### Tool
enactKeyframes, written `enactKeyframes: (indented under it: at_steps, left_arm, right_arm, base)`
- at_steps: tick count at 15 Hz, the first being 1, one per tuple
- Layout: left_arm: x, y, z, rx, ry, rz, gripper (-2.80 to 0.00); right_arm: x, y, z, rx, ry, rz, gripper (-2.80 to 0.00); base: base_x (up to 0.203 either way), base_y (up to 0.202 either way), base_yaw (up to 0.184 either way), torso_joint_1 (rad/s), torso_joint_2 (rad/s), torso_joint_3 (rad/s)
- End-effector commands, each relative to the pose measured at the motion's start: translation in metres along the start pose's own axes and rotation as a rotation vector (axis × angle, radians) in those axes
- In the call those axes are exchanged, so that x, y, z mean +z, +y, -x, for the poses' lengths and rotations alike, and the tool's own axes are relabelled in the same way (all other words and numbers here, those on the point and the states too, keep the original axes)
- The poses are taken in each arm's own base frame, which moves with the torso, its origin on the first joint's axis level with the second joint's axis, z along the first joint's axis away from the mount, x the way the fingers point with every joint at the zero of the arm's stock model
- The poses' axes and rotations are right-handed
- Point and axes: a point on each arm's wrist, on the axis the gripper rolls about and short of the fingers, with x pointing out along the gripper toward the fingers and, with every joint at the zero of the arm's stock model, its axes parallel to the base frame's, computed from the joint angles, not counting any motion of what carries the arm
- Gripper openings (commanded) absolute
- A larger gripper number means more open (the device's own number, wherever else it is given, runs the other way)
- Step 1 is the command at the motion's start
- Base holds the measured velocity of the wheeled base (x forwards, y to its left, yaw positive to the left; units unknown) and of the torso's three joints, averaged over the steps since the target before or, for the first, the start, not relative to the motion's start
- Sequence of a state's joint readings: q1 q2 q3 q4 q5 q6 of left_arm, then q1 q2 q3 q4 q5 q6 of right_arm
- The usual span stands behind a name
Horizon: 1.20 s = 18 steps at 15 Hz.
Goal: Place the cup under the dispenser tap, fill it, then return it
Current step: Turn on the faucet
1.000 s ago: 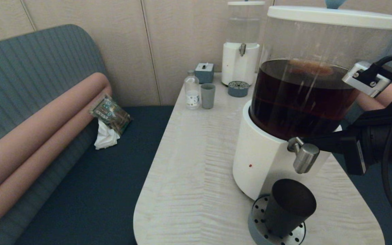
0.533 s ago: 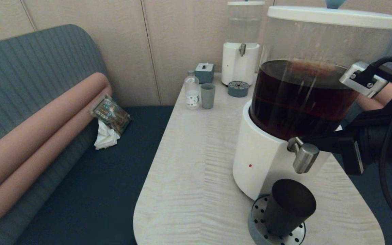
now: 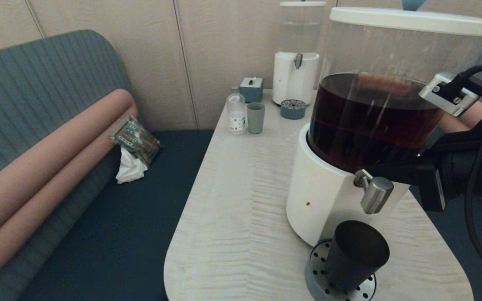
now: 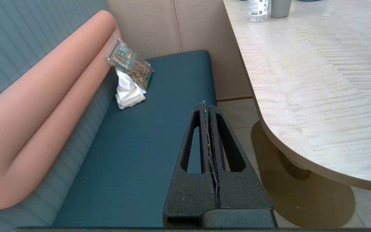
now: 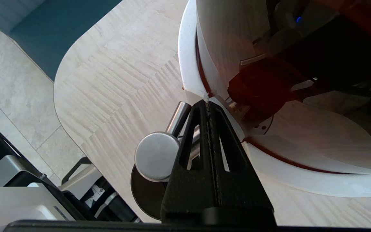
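- The black cup (image 3: 355,256) stands upright on the perforated drip tray (image 3: 317,267) at the foot of the big white-based dispenser (image 3: 322,196), on the pale wooden table (image 3: 241,200). Its open mouth sits directly below the brushed-steel dispenser tap (image 3: 375,193), with a clear gap between spout and rim.
- The right gripper (image 5: 207,104) reaches in from the robot's right, level with the tap. Its fingers are pressed together with nothing between them, and the tip lies against the dispenser body just behind the tap's round cap (image 5: 156,156).
- The relation that matters — the tap's stem runs out from the dispenser toward the robot, and the closed fingers lie right beside it on the dispenser's side, so a push or pull on the tap looks like the step in hand. No stream is visible; whether the cup holds liquid cannot be told.
- The cup lies below and slightly to the left of the right gripper, and the right arm is by far the nearer to it.
- The left gripper (image 4: 207,106) hangs parked over the blue bench (image 4: 134,154), well apart from the table — fingers shut together, empty.
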<state>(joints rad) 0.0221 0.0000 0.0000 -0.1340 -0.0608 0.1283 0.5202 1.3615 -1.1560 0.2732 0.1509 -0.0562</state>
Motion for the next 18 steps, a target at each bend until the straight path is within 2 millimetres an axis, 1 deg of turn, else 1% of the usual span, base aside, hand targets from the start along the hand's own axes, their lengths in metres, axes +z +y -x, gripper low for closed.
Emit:
enactKeyframes:
  at_steps: [1,4,9,14,18]
  left_arm:
    - [-0.011,-0.001,-0.002,-0.005,0.040,0.002,-2.80]
    - [-0.011,-0.001,-0.002,-0.005,0.040,0.002,-2.80]
    - [-0.011,-0.001,-0.002,-0.005,0.040,0.002,-2.80]
    - [-0.011,-0.001,-0.002,-0.005,0.040,0.002,-2.80]
    - [-0.011,-0.001,-0.002,-0.005,0.040,0.002,-2.80]
  right_arm:
    - [-0.001,0.001,0.002,0.005,-0.003,0.004,-2.80]
    - [0.000,0.002,-0.001,0.011,-0.029,0.016,-2.80]
    - [-0.001,0.003,-0.006,0.015,-0.020,0.017,-2.80]
    - [0.002,0.001,0.003,-0.012,-0.048,0.012,-2.80]
    - [0.004,0.000,0.010,-0.090,-0.068,0.012,-2.80]
  base:
    - [0.000,0.000,0.000,0.000,0.00,0.000]
    - [0.000,0.000,0.000,0.000,0.00,0.000]
    - [0.000,0.000,0.000,0.000,0.00,0.000]
    - [0.000,0.000,0.000,0.000,0.00,0.000]
    - [0.000,0.000,0.000,0.000,0.00,0.000]
